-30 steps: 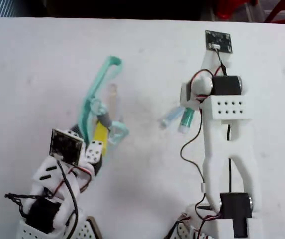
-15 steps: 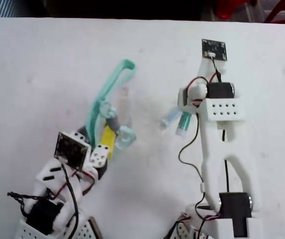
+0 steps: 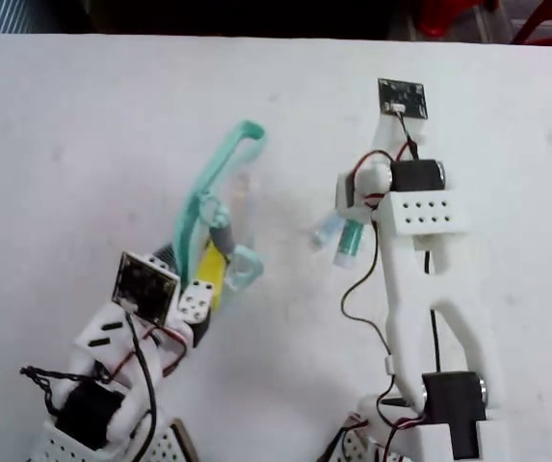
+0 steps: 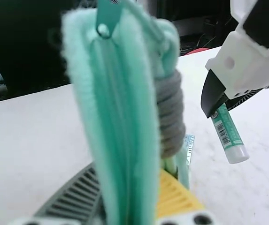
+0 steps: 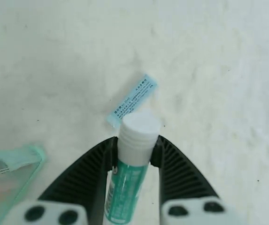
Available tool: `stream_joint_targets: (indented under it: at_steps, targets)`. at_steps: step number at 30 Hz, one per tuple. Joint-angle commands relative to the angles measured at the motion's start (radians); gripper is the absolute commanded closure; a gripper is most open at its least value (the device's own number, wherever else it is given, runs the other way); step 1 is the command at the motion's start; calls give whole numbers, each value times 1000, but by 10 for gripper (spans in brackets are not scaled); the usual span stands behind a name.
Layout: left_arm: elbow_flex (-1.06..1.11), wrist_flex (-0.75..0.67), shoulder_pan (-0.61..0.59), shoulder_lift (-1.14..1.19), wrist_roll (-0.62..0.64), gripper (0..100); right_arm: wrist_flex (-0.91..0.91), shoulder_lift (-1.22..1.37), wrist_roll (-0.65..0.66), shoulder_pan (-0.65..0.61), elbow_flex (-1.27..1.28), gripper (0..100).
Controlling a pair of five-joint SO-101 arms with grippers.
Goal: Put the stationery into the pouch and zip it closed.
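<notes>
The task looks less than half done. The right gripper (image 5: pixel 134 139) has its fingers clamped on a glue stick (image 5: pixel 133 161), lifted off the white surface (image 3: pixel 83 125) and not yet in the pouch (image 3: pixel 210 176). A small blue labelled piece (image 5: pixel 133 99) lies flat on the surface just beyond the glue stick's cap; I cannot tell what it is, but it probably has to go in too. Zipping is left for last.

The left gripper (image 4: pixel 129 206) has its fingers pinched narrowly on one end of the teal pouch and holds it up on edge. In the high view the pouch's long axis runs diagonally from that gripper up and to the right. In the left wrist view the zipper track runs lengthwise away from the fingers, with the slider (image 4: pixel 103 30) at the far end. Whether the mouth is open I cannot tell.

The glue stick hangs steeply tilted, its long axis nearer upright than flat, white cap down towards the surface. It is near the pouch but apart from it, off to the side, not above the zipper line.
</notes>
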Motion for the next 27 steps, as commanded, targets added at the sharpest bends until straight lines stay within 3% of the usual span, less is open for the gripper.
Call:
stream_joint_targets:
  at_steps: [1,21,27]
  targets:
    - [-11,-34,13,-16,-9,976,7,-21,0,-5,-5,981]
    - [-5,-34,15,-16,-9,974,8,-27,9,-2,-28,981]
    - [0,-34,15,-16,-9,973,73,-199,11,-8,-54,981]
